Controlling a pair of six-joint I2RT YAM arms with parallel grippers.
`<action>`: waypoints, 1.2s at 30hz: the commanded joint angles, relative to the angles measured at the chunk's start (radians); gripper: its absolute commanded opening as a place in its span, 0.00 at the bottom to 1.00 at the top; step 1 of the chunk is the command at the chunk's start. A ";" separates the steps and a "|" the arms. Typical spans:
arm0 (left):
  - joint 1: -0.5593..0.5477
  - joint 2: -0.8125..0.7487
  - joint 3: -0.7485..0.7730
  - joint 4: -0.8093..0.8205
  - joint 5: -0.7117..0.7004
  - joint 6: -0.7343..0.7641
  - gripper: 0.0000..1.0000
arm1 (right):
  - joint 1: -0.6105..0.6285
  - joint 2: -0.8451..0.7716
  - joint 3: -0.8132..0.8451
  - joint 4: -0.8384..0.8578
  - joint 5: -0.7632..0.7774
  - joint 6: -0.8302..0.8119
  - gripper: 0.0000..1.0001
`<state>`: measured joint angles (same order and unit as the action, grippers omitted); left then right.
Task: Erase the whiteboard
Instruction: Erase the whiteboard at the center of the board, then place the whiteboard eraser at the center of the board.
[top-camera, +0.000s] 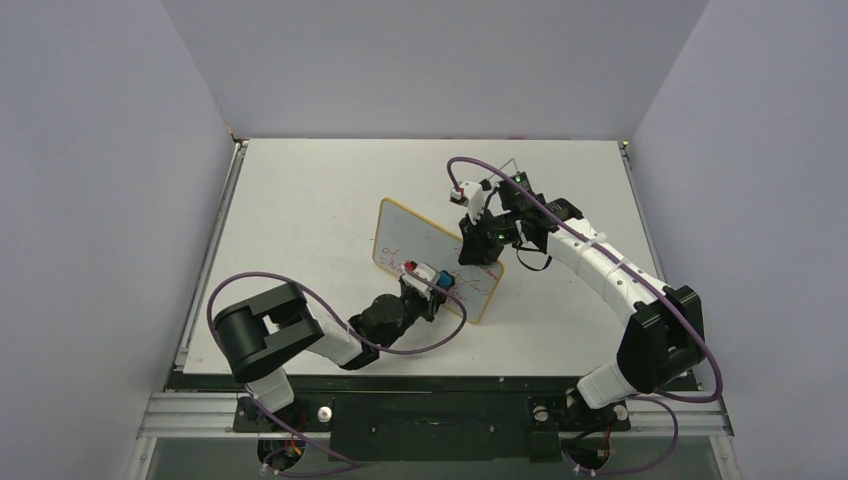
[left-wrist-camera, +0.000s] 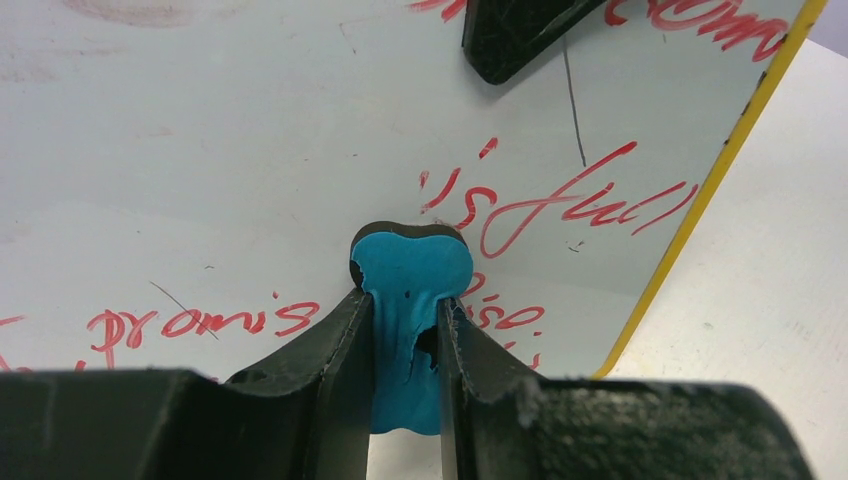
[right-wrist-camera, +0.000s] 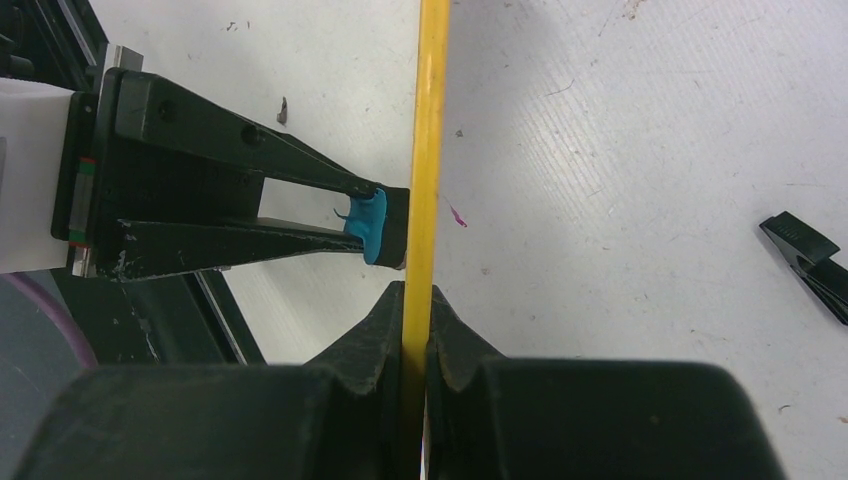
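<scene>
A: The left gripper (left-wrist-camera: 405, 305) is closed on a blue-and-black eraser (left-wrist-camera: 410, 262). The right gripper (right-wrist-camera: 418, 300) is pinched on the yellow-toned frame of the whiteboard (top-camera: 415, 245). Where are the edges and the free room?

B: Top view: the whiteboard stands on its edge near the middle of the surface (top-camera: 310, 180), its written face turned toward the left arm. Open surface lies behind the board and to its left, and grey walls (top-camera: 100, 200) close three sides. Left wrist view: the framed edge runs diagonally just right of the eraser, with bare surface beyond it. The broad face lies open above and to the left.

A: What does each view add?

B: Left wrist view: red handwriting (left-wrist-camera: 560, 205), with "is full" to the upper right of the eraser and "promis" to its lower left. There is a faint pink smear at top left. Right wrist view: the board is seen edge-on as a thin line. The eraser's black pad lies flat against one face. A small black piece (right-wrist-camera: 805, 255) lies well apart on the surface on the other side.

A: Where is the board relative to the grippers?

B: The right gripper clamps the frame edge and the left gripper meets the written face. The eraser touches the board near the right gripper's hold.
</scene>
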<state>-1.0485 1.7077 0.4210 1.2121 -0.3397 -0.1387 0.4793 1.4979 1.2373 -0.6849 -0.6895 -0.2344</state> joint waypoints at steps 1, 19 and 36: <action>0.006 -0.066 0.076 -0.064 -0.008 0.018 0.00 | 0.030 0.020 0.015 0.005 -0.070 -0.053 0.00; 0.237 -0.774 -0.016 -0.843 0.263 -0.148 0.00 | 0.029 0.032 0.031 -0.037 -0.049 -0.097 0.00; 0.555 -0.566 0.065 -1.367 -0.002 -0.441 0.00 | 0.008 0.034 0.039 -0.066 -0.048 -0.126 0.00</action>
<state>-0.5308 1.0477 0.3977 -0.0628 -0.2481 -0.5205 0.4965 1.5169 1.2575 -0.7296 -0.7441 -0.3035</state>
